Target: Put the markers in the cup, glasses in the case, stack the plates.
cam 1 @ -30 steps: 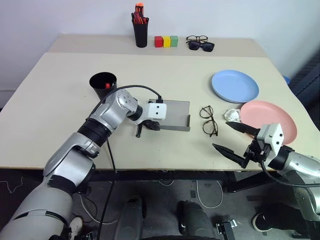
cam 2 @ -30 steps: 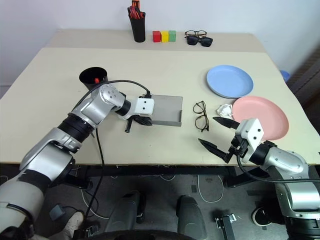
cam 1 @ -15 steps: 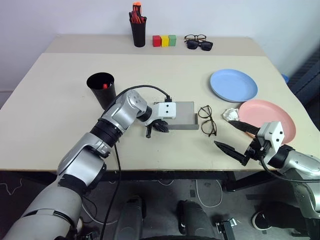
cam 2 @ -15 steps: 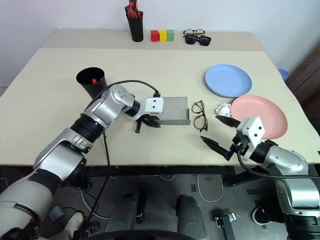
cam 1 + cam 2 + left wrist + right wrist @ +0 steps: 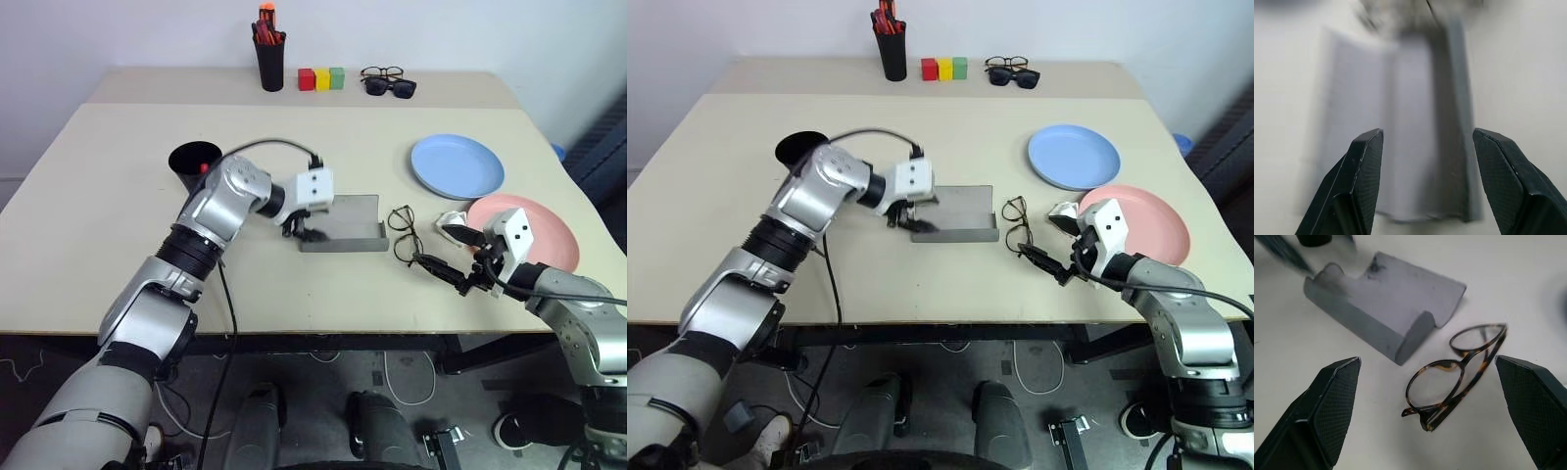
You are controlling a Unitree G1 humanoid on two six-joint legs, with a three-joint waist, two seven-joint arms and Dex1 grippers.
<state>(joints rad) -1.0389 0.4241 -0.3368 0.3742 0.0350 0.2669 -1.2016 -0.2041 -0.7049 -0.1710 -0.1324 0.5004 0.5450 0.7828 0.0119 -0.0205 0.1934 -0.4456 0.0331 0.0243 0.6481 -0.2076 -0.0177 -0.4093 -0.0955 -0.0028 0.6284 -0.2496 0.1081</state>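
The left claw [image 5: 299,230] hangs spread over the open grey case [image 5: 343,222] on the desk [image 5: 108,196], holding nothing. The right claw [image 5: 443,253] is spread wide and empty beside the glasses [image 5: 404,234], which lie just right of the case.

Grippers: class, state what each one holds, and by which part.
Nothing is held. The left gripper stands open over the grey case; the right gripper is open before the glasses.
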